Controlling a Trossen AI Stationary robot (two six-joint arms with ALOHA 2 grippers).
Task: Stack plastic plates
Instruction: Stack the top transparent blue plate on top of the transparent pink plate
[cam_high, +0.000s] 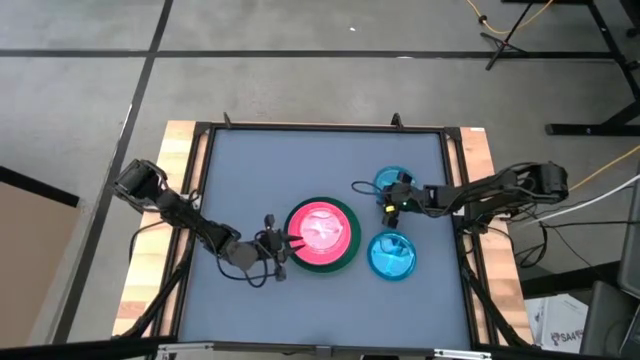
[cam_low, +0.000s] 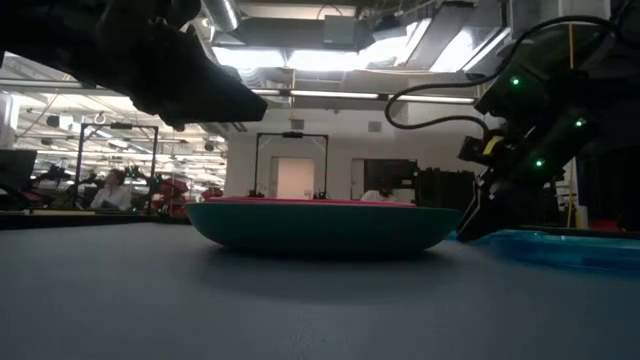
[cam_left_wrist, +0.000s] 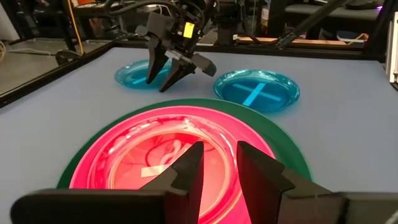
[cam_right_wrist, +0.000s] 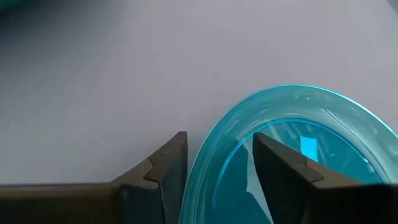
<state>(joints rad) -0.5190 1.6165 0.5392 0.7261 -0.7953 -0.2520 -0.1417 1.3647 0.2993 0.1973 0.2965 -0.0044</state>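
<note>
Right hand (cam_right_wrist: 214, 165) straddles, unclenched, the round translucent blue plastic plate's (cam_right_wrist: 323, 124) rim (second blue plate (cam_high: 392, 256) nearby); left hand (cam_left_wrist: 217, 168), released, above pink plates (cam_left_wrist: 155, 152).

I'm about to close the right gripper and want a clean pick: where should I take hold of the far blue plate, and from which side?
Take the far blue plate by its raised rim, on the edge facing the green plate. It lies flat, so only the thin lip offers grip. The right gripper already straddles that rim, one finger outside, one inside, so closing there should probably hold.
</note>
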